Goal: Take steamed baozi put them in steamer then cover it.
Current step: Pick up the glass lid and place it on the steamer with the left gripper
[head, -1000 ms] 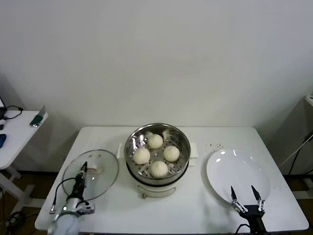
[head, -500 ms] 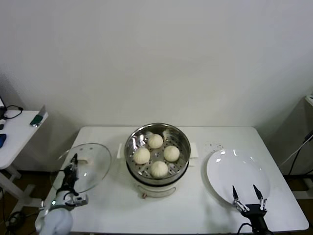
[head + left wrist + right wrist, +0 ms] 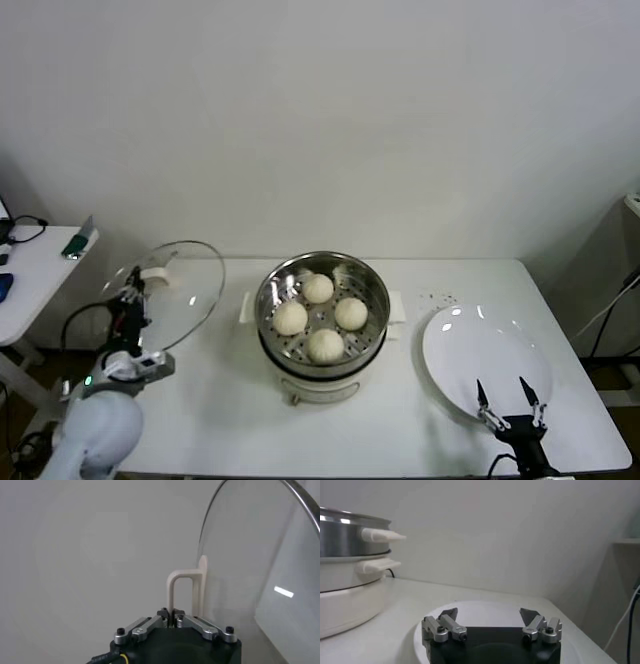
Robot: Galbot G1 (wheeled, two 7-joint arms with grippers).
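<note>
Far left: the glass lid (image 3: pixel 165 290) is held off the table (image 3: pixel 230 420), tipped steeply on edge, well apart from the steamer (image 3: pixel 322 312). The left gripper (image 3: pixel 128 297) is clamped shut on the lid's cream handle (image 3: pixel 186 592); in the left wrist view the handle post is pinched between the closed fingertips and the glass hangs to one side of it.

Centre: the steamer's steel basket sits on the cream pot base, uncovered. All four steamed baozi (image 3: pixel 321 317) lie inside on the perforated floor, close together, none against the rim as far as can be judged. The loading appears finished; covering is the step in hand.

How it is best done, as judged: the lid should be carried across above the basket rim, levelled out of its tilt before descent, then centred so the metal edge seats all round instead of catching on one side. A pinch on a thin handle post may let the lid swing, so a slow carry is advised. Release only once the lid is borne by the rim.

Right: the white plate (image 3: pixel 487 357) lies bare. The right gripper (image 3: pixel 508 400) is parked over its near edge, jaws spread wide, nothing held.
</note>
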